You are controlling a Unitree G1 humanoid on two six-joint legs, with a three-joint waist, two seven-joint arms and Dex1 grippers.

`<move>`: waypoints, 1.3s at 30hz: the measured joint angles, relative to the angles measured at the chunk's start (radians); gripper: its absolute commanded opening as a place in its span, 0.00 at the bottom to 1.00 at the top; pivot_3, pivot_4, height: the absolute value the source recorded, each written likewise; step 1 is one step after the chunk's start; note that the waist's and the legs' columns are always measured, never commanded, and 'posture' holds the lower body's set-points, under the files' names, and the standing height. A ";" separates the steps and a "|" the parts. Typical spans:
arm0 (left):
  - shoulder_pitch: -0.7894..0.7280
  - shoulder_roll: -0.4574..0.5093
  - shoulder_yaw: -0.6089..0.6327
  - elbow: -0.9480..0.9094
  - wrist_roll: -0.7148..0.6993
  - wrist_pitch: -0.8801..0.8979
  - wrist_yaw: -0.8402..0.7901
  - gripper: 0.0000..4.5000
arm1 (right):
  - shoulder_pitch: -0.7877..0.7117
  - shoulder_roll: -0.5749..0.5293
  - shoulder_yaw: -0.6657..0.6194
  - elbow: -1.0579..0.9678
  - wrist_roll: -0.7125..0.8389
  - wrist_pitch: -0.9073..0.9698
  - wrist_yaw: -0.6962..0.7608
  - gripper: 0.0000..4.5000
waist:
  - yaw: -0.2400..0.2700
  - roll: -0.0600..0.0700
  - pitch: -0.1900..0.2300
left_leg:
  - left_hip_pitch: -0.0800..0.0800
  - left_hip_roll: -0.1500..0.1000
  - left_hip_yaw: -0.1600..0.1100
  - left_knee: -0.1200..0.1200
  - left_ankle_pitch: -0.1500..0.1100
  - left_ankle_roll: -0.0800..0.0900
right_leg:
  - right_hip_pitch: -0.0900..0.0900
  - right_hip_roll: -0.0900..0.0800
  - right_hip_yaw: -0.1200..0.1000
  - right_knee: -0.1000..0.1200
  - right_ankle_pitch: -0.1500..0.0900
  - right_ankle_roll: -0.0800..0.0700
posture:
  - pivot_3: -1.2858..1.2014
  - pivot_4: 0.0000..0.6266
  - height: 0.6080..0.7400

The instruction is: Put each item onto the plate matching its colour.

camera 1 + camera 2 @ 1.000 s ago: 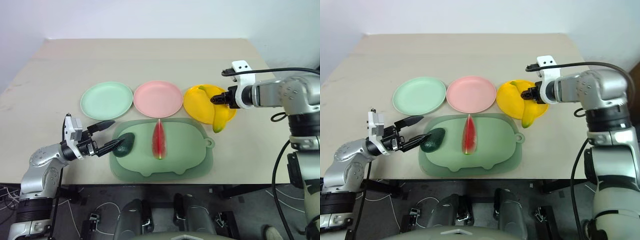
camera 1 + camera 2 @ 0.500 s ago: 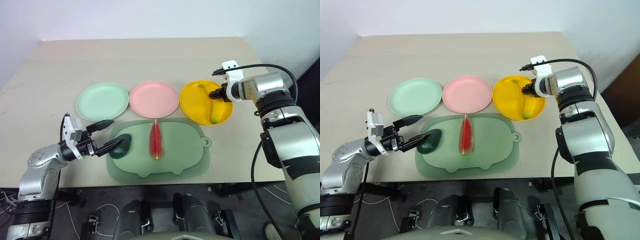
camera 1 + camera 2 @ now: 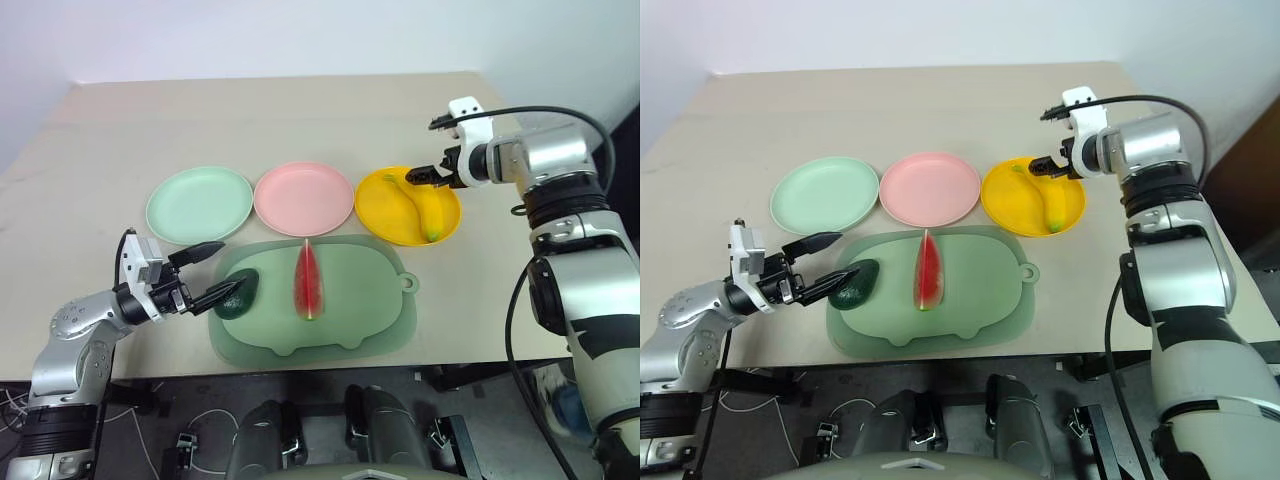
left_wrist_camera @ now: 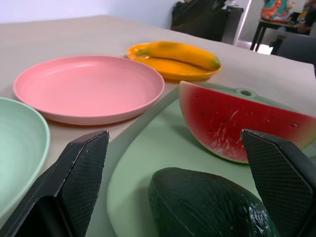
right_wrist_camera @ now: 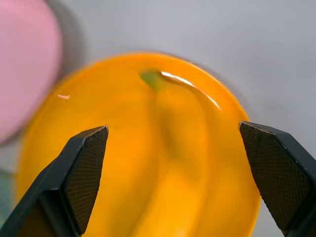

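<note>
A yellow banana [image 3: 421,207] lies on the yellow-orange plate [image 3: 382,214] at the right of the row. My right gripper [image 3: 424,176] hovers open just above that plate's far side, nothing between its fingers. The pink plate [image 3: 303,197] and the mint green plate [image 3: 199,203] hold nothing. A red watermelon wedge [image 3: 304,279] rests in the middle of the pale green mat [image 3: 360,310]. The dark green avocado [image 3: 238,296] sits at the mat's left end. My left gripper [image 3: 230,267] stands open, level, its fingers on either side of the avocado's near end.
The beige table [image 3: 300,120] has bare room behind the three plates. The mat's front edge lies close to the table's front edge. A small tab [image 3: 409,284] sticks out at the mat's right side. The table's right edge runs beside my right arm.
My right gripper has opened and let go of the banana, which now lies on the yellow-orange plate, and the gripper has drawn up and away a little. The left arm stayed still.
</note>
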 measured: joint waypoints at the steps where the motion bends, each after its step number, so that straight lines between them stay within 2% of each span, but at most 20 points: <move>1: -0.004 0.000 0.001 0.000 0.000 0.000 0.000 1.00 | 0.043 0.001 -0.030 -0.124 0.028 0.092 -0.009 1.00 | 0.000 0.000 0.000 | 0.000 0.000 0.000 0.000 0.000 0.000 | 0.000 0.000 0.000 0.000 0.000 0.000 | 0.52 0.24 0.67; 7: -0.021 0.000 0.003 0.000 0.000 0.001 -0.003 1.00 | 0.169 0.080 -0.151 -0.527 0.152 0.450 -0.079 1.00 | 0.000 0.000 0.000 | 0.000 0.000 0.000 0.001 0.000 0.000 | 0.000 0.000 0.000 0.001 0.000 0.000 | 0.52 0.24 0.67; 10: -0.021 0.001 0.005 0.001 0.000 0.001 -0.006 1.00 | 0.229 0.099 -0.187 -0.634 0.253 0.490 -0.133 1.00 | 0.002 -0.001 -0.001 | 0.000 0.000 0.000 0.000 0.000 0.000 | 0.000 0.000 -0.001 0.000 0.000 0.000 | 0.52 0.24 0.67; 15: -0.011 0.002 0.007 0.003 0.000 0.000 -0.020 1.00 | 0.360 0.180 -0.200 -0.723 0.598 0.491 -0.328 1.00 | -0.001 -0.001 -0.001 | 0.000 0.000 0.000 0.000 0.000 -0.001 | 0.000 0.000 0.000 0.001 0.000 0.000 | 0.52 0.24 0.67; 20: -0.011 0.003 0.007 0.004 0.000 0.000 -0.026 1.00 | 0.351 0.208 -0.202 -0.708 0.916 0.491 -0.583 1.00 | 0.000 -0.002 -0.001 | 0.000 0.000 0.000 0.000 0.000 -0.001 | 0.001 0.000 0.000 0.001 0.000 0.000 | 0.52 0.24 0.67; 27: -0.015 0.004 0.007 0.008 0.001 0.003 -0.027 1.00 | 0.282 0.239 -0.141 -0.524 1.247 0.491 -0.907 1.00 | -0.001 -0.002 -0.001 | 0.000 0.000 0.000 0.000 0.000 0.000 | 0.002 0.001 0.000 0.001 0.000 0.000 | 0.52 0.24 0.67; 34: -0.027 0.004 0.005 0.008 0.001 0.004 -0.023 1.00 | 0.221 0.256 -0.042 -0.329 1.472 0.476 -1.218 1.00 | -0.001 -0.002 -0.001 | 0.001 0.000 0.000 0.000 0.000 0.000 | 0.002 0.002 0.000 0.001 0.000 0.000 | 0.52 0.24 0.67; 39: -0.032 0.000 0.000 0.010 0.003 0.003 -0.023 1.00 | 0.184 0.248 0.078 -0.285 1.641 0.406 -1.358 1.00 | -0.001 -0.002 -0.001 | 0.001 0.000 0.000 0.000 0.000 0.000 | 0.003 0.002 0.000 0.001 0.000 0.000 | 0.52 0.24 0.67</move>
